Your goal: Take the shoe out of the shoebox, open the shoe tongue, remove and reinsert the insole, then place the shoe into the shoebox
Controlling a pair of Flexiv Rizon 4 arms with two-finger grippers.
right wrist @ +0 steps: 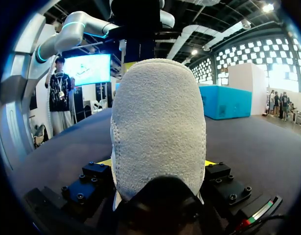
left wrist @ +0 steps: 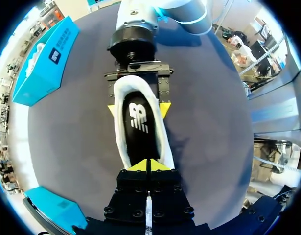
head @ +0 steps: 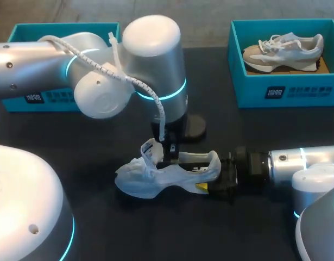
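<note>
step: insole removal, by my read. The shoe is out of its box and the tongue is open.
shoe: light grey suede-and-mesh sneaker (head: 156, 176) sits sole-down on the black tabletop (head: 101, 228).
tongue: pale padded tongue (head: 149, 151) stands up at the shoe's front.
insole: black foam insole (left wrist: 140, 125) lies flat inside the shoe, not out yet.
right gripper (head: 209, 182): clamped on the shoe's heel, one yellow tip on each side.
left gripper (left wrist: 148, 165): over the shoe's opening at the tongue end, tips pressed together. You can't tell whether they pinch the insole's edge.
boxes: teal cardboard shoebox (head: 25, 98) and its twin (head: 286, 89) are both well apart from the shoe, on its far side. The twin holds a second sneaker.
next: confirm the pinch on the insole, then pull up out of the shoe while your right arm anchors the heel.
</note>
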